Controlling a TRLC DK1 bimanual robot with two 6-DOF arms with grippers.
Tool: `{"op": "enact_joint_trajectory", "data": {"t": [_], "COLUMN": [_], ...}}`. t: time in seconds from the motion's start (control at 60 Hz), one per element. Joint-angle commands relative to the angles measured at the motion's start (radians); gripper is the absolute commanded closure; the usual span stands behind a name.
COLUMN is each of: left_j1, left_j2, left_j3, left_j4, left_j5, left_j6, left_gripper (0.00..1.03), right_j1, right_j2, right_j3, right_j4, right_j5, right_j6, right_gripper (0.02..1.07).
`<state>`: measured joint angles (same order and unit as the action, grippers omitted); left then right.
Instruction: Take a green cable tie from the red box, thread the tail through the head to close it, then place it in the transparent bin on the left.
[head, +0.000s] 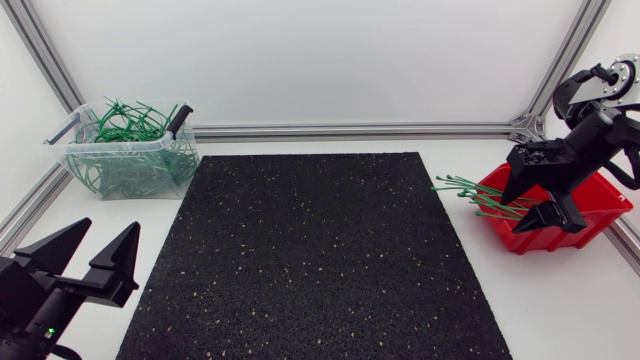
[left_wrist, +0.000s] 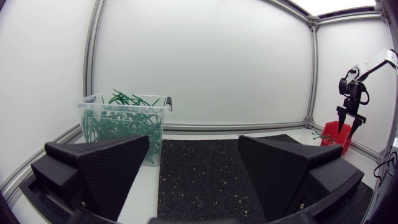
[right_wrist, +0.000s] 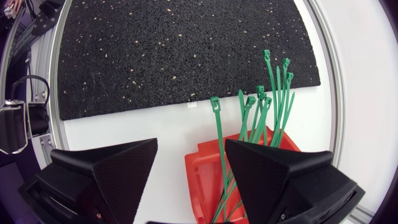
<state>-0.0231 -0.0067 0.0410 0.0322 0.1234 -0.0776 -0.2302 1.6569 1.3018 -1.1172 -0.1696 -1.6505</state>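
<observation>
black speckled mat (head: 310, 250) on white table (head: 560, 310) — left gripper (head: 110, 228) wide open; right gripper (right_wrist: 191, 144) wide over red box (head: 596, 212).

I see the red box (head: 598, 208) at the desk's right edge, with a bundle of straight green cable ties (head: 478, 194) fanning out over its rim toward the desk's middle. The transparent bin (head: 88, 182), back left, holds a tangled heap of looped green ties (head: 128, 122).
</observation>
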Motion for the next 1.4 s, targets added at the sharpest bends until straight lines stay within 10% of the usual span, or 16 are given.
{"op": "enact_joint_trajectory", "data": {"t": [0.0,0.15,1.067,1.383], "left_j1": [-0.008,-0.008,-0.018,-0.02], "left_j2": [-0.003,-0.003,-0.003,-0.003], "left_j3": [-0.044,-0.044,-0.043,-0.043], "left_j4": [-0.006,-0.006,-0.008,-0.009], "left_j5": [0.007,0.007,0.007,0.007], "left_j6": [0.01,0.01,0.01,0.009], "left_gripper": [0.04,0.04,0.04,0.04], "right_j1": [0.009,0.019,0.051,0.051], "right_j2": [0.021,0.027,0.078,0.075], "right_j3": [0.005,-0.018,-0.104,-0.127], "right_j4": [0.014,0.06,0.203,0.229], "right_j5": [0.004,-0.001,0.024,0.027], "right_j6": [-0.02,-0.017,0.015,0.021], "right_gripper": [0.36,0.63,0.66,0.89]}}
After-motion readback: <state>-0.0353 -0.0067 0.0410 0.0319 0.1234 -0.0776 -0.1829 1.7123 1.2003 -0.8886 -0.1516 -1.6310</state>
